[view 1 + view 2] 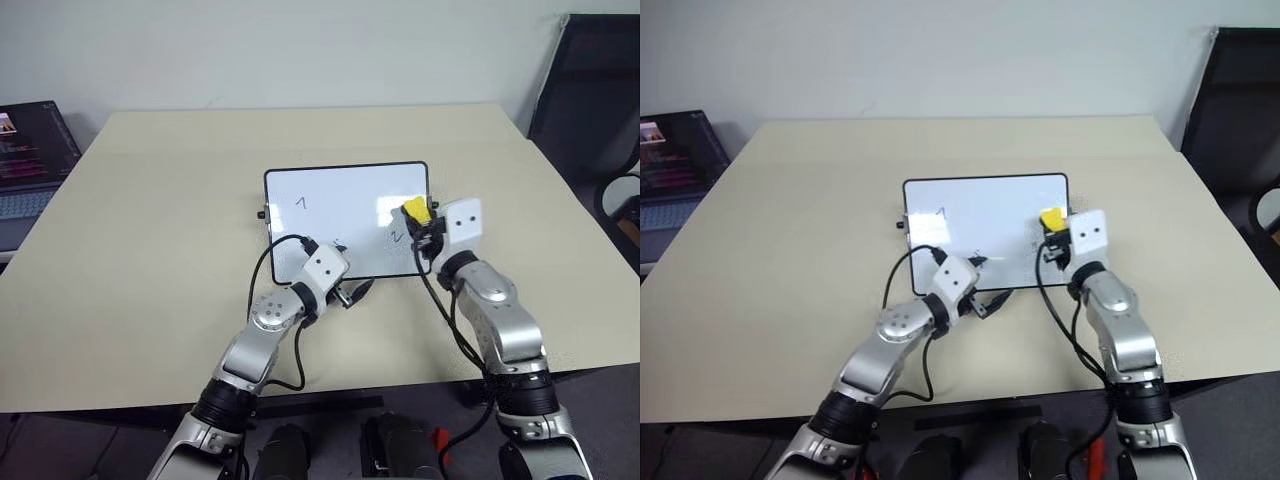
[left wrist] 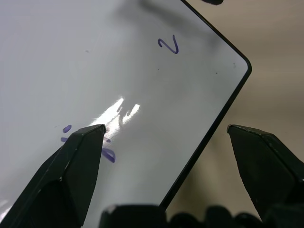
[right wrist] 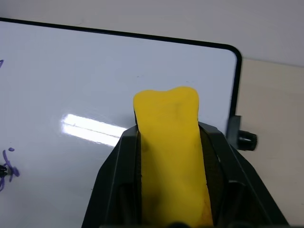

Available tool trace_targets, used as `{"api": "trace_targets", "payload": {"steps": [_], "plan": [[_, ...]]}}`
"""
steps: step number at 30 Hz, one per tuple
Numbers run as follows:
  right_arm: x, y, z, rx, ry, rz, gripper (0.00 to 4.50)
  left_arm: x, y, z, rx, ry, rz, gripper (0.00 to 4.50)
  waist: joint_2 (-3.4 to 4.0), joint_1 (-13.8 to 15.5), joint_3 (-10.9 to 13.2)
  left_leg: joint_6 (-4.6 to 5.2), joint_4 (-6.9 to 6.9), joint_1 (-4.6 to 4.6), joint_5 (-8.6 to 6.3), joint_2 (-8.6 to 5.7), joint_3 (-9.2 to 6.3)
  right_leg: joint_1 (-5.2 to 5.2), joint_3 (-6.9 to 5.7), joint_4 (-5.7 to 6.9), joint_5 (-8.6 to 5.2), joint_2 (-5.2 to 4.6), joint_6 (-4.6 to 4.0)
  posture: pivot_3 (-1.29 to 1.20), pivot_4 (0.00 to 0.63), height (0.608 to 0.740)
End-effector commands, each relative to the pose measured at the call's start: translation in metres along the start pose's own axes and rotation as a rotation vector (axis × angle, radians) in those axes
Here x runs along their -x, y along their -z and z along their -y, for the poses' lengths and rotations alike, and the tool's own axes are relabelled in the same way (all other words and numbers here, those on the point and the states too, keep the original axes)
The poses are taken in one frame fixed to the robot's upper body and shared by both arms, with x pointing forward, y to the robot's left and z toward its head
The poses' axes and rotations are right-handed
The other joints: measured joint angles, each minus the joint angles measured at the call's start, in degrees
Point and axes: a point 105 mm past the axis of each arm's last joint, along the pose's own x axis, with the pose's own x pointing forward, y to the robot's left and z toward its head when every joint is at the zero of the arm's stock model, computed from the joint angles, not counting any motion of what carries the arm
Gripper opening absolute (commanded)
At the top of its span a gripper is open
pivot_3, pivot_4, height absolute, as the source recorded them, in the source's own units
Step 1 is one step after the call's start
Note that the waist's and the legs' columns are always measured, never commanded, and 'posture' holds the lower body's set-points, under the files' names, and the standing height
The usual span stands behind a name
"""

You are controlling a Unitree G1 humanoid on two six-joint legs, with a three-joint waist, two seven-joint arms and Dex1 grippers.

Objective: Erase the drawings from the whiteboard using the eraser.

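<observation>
Left end effector [image 2: 164,137] spread wide over whiteboard [image 2: 71,61] corner; one finger [image 2: 71,166] over scribble [image 2: 107,153], other over tabletop [image 2: 270,57]. Curl mark [image 2: 169,45] seen farther off.

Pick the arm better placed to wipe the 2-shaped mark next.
Right. Its end effector is shut on the eraser, just above the 2-shaped mark. The left end effector is open and empty at the whiteboard's near edge.

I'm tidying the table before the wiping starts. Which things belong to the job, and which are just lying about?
Job:
- whiteboard
- drawings
- eraser, clamped in the right gripper
- left gripper, open at the board's edge

Lying about:
- laptop
- chair
</observation>
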Motion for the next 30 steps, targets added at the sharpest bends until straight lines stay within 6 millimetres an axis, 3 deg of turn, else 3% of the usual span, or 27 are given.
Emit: {"api": "trace_targets", "payload": {"steps": [1, 10, 22, 30], "plan": [[-0.005, -0.009, 0.003, 0.069, 0.025, 0.009, 1.25, 0.002, -0.012, -0.009, -0.028, -0.032, 0.044, 4.5, 0.0, 0.0, 0.0, 0.0, 0.0, 0.0, 0.0, 0.0, 0.0, 0.0, -0.01, 0.0, 0.0, 0.0, 0.0, 0.0, 0.15, 0.74], [-0.006, 0.004, 0.001, 0.083, 0.007, -0.064, 1.25, 0.003, -0.012, -0.013, -0.032, -0.047, 0.04, 4.5, 0.0, 0.0, 0.0, 0.0, 0.0, 0.01, 0.0, 0.01, -0.01, -0.01, -0.01, 0.03, 0.0, 0.0, -0.01, 0.0, 0.15, 0.74], [-0.004, 0.015, -0.017, 0.108, -0.066, -0.098, 1.25, 0.003, -0.011, -0.019, -0.041, -0.067, 0.035, 4.5, 0.0, 0.0, 0.0, 0.0, 0.0, 0.01, 0.0, 0.01, -0.01, -0.01, -0.01, 0.02, 0.0, 0.0, -0.01, 0.0, 0.15, 0.74], [0.007, 0.035, -0.007, 0.183, -0.056, -0.221, 1.25, 0.003, -0.012, -0.017, -0.037, -0.065, 0.038, 4.5, -0.01, 0.0, 0.0, 0.0, 0.03, 0.06, 0.0, 0.01, -0.02, 0.02, -0.01, 0.08, 0.01, 0.0, 0.0, 0.0, 0.15, 0.74]]}}
